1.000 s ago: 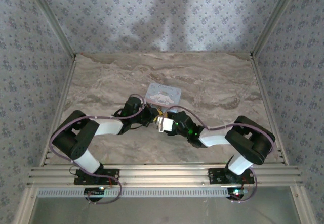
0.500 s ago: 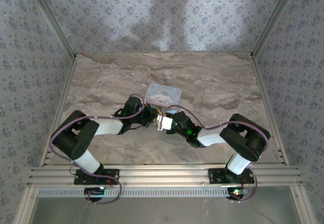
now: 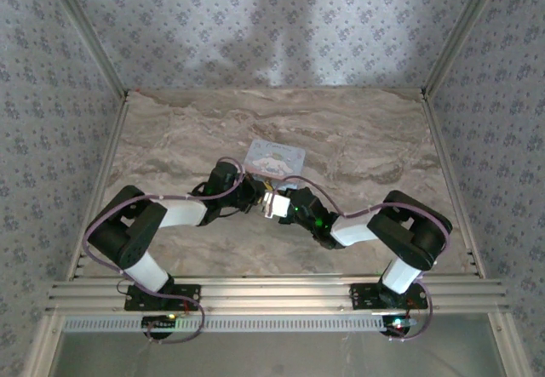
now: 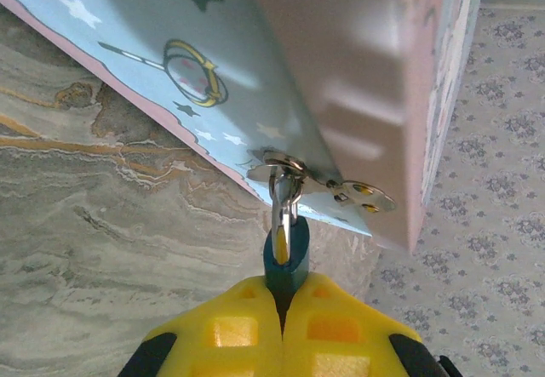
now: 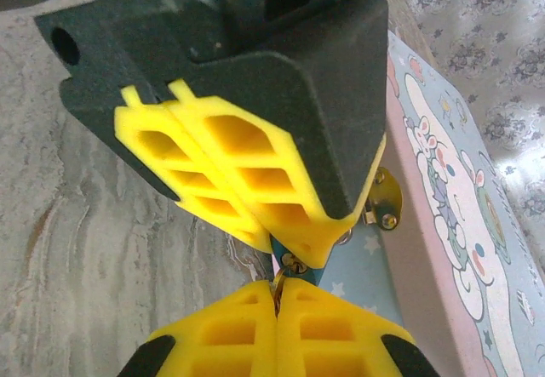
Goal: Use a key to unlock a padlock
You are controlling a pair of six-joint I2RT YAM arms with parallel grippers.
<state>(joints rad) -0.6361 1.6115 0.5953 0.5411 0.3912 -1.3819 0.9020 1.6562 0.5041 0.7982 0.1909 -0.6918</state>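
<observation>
- Left gripper pinches padlock; its long axis runs straight ahead of your fingertips.
- Right gripper pressed together, padlock just ahead of its tips; key unconfirmed.

Right arm drawn in
The right gripper has edged toward 11 o'clock, nearer the tin box; the elbow has swung toward 9 o'clock.

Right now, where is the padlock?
In the left wrist view, the padlock is hooked through the metal hasp on the tin box, at its edge. The left tool pinches its body from below.
</observation>
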